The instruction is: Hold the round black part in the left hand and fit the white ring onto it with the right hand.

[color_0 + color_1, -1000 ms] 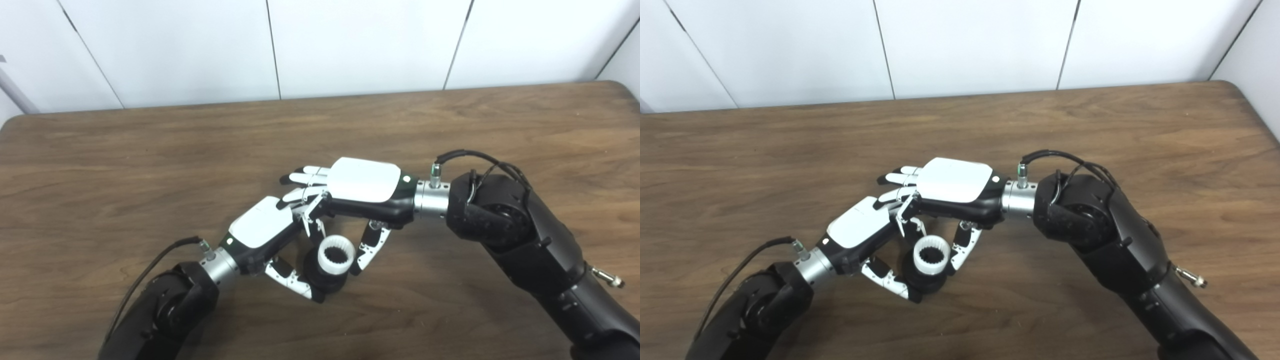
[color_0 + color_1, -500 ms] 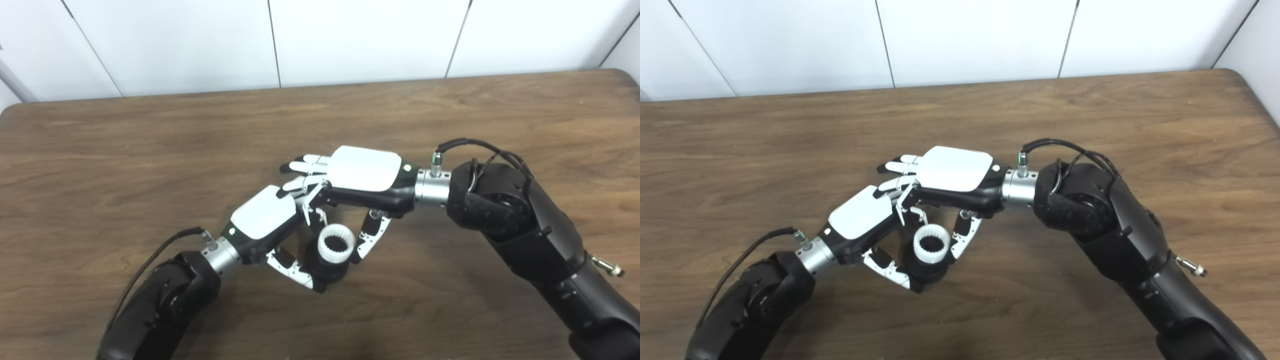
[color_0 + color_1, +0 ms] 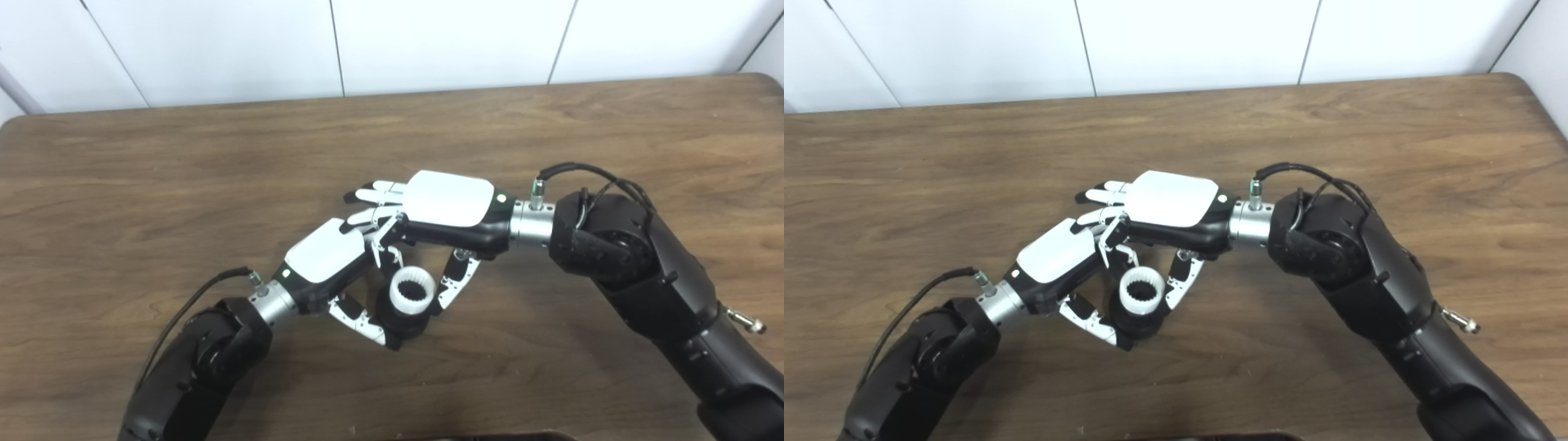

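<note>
Fingers of the left hand clamp the black part at centre frame, just above the worktop. White ring sits on top, pinched by the right hand, thumb beside it. To seat it well: press squarely down, keep the ring level, left grip firm.

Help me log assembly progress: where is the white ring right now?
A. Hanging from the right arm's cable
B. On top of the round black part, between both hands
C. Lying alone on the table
B: the white ring sits on the round black part, which the left hand holds, with the right hand closed on the ring.
</note>
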You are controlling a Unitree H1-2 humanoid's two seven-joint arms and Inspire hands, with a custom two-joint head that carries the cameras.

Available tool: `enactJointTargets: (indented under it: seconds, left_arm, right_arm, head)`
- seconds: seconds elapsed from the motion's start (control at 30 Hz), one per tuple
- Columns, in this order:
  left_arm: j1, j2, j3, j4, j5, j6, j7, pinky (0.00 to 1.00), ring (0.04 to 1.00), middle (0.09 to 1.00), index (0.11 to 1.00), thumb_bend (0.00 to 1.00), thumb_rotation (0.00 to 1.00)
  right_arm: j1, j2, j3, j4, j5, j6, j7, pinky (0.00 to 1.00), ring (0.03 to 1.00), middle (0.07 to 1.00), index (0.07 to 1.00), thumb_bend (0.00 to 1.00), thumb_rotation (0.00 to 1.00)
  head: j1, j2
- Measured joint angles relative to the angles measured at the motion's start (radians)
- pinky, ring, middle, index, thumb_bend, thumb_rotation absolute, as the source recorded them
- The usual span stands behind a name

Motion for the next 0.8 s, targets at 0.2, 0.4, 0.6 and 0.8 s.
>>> enactJointTargets:
  seconds: [0.2, 0.4, 0.6, 0.8]
  left_arm:
    - [0.0, -0.003, 0.004, -0.002, -0.006, 0.005, -0.014, 1.0, 0.997, 0.849, 0.48, 0.52, 0.06]
    - [0.0, -0.005, 0.006, -0.004, -0.006, 0.007, -0.02, 1.0, 1.0, 0.849, 0.48, 0.52, 0.06]
    - [0.001, -0.008, 0.01, -0.006, -0.006, 0.01, -0.024, 1.0, 1.0, 0.845, 0.481, 0.52, 0.06]
    - [0.004, -0.014, 0.013, -0.008, -0.008, 0.02, -0.029, 1.0, 1.0, 0.841, 0.481, 0.52, 0.06]
  right_arm:
    - [0.009, 0.002, 0.002, 0.002, -0.005, -0.001, -0.013, 1.0, 1.0, 0.895, 0.48, 0.53, 0.14]
    - [0.013, 0.002, 0.004, 0.002, -0.008, -0.002, -0.017, 1.0, 1.0, 0.891, 0.48, 0.53, 0.14]
    - [0.013, 0.002, 0.005, 0.002, -0.007, -0.002, -0.017, 1.0, 1.0, 0.895, 0.48, 0.53, 0.14]
    - [0.019, 0.002, 0.007, 0.002, -0.007, -0.002, -0.018, 1.0, 1.0, 0.905, 0.48, 0.52, 0.14]
  head:
    - [0.005, 0.0]
    - [0.011, 0.005]
    - [0.012, 0.009]
    - [0.025, 0.009]
